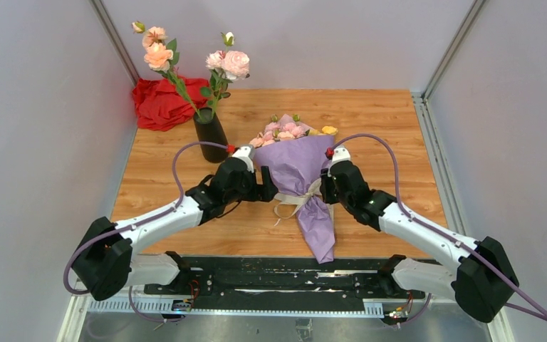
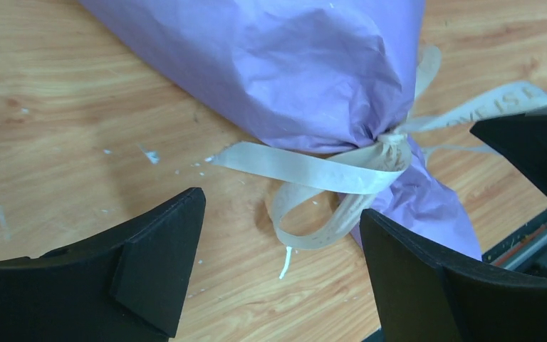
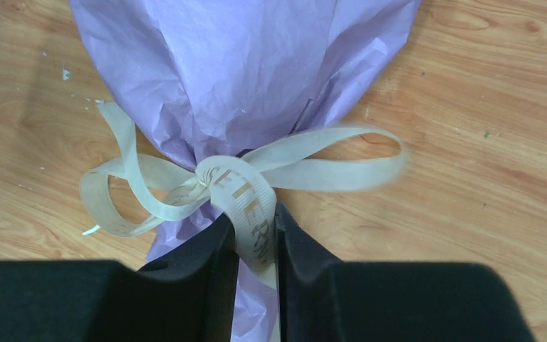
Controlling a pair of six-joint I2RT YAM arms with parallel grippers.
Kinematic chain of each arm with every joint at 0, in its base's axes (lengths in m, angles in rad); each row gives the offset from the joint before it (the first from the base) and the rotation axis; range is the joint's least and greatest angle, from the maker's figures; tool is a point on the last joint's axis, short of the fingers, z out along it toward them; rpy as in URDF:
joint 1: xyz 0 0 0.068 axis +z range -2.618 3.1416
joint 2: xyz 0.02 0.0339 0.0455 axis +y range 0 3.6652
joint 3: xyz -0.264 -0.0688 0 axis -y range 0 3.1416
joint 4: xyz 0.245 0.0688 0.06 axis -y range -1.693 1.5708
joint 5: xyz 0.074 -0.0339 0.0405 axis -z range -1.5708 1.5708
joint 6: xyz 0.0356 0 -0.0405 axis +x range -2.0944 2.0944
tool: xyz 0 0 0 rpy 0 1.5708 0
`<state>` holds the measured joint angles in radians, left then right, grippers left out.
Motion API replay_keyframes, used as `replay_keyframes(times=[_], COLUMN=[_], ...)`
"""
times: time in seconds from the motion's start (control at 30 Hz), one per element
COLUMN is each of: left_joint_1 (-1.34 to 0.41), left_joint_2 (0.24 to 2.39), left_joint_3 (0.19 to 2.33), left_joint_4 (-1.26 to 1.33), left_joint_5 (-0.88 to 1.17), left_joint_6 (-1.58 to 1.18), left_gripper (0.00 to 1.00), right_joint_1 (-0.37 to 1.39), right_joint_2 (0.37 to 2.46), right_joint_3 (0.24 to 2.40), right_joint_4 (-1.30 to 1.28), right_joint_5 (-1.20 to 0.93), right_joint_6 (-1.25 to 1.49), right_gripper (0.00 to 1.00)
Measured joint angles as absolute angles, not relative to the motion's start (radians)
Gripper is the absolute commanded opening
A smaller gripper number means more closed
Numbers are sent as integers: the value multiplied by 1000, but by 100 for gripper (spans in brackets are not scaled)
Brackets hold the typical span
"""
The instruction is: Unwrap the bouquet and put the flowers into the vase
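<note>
The bouquet (image 1: 298, 171) lies mid-worktop (image 1: 377, 128), blooms far, tip near. The right pincer (image 3: 254, 231) is slightly open around its cream ribbon (image 3: 246, 203). The left pincer (image 2: 279, 217) gapes, released, just left of the bow. The vase (image 1: 211, 134) stands far left.

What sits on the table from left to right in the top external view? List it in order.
Red cloth → black vase → left tool, open → purple bouquet → right tool, slightly open around the bouquet's cream ribbon.
</note>
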<state>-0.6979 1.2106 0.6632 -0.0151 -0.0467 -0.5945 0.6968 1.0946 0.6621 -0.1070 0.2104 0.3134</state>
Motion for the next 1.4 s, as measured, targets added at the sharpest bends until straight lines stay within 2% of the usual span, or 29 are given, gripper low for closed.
replay_keyframes(times=[0.13, 0.33, 0.37, 0.43, 0.5, 0.57, 0.63, 0.87, 0.9, 1.03, 1.07, 1.2, 1.4], left_joint_1=[-746, -758, -758, -758, -758, -759, -760, -762, -762, -762, -762, -762, -762], left_joint_2=[1260, 1337, 1368, 1419, 1457, 1482, 1499, 1544, 1555, 1605, 1620, 1657, 1661], left_joint_3=[667, 698, 728, 788, 844, 888, 919, 949, 954, 982, 992, 1011, 1010], left_joint_4=[-1, 23, 24, 30, 38, 53, 61, 74, 75, 74, 75, 81, 88], left_joint_5=[-53, -52, -50, -42, -32, -20, -10, 4, 6, 22, 27, 48, 61], left_joint_6=[-607, -620, -620, -620, -620, -620, -620, -619, -619, -620, -620, -624, -629], left_gripper=[89, 89, 89, 89, 89, 89, 89, 89, 89, 89, 89, 89, 89], right_joint_1=[696, 694, 692, 685, 679, 673, 671, 647, 644, 633, 632, 617, 588], right_joint_2=[1097, 1119, 1126, 1143, 1153, 1159, 1155, 1102, 1098, 1100, 1105, 1182, 1287], right_joint_3=[641, 607, 604, 599, 598, 596, 595, 590, 590, 590, 590, 601, 624], right_joint_4=[-106, -104, -103, -95, -91, -89, -89, -89, -89, -89, -87, -86, -76], right_joint_5=[213, 214, 214, 213, 213, 213, 213, 214, 214, 216, 218, 230, 232], right_joint_6=[315, 316, 316, 316, 316, 319, 320, 319, 319, 313, 316, 291, 288], right_gripper=[38, 36, 34, 17, 7, 5, 0, 0, 2, 46, 53, 57, 52])
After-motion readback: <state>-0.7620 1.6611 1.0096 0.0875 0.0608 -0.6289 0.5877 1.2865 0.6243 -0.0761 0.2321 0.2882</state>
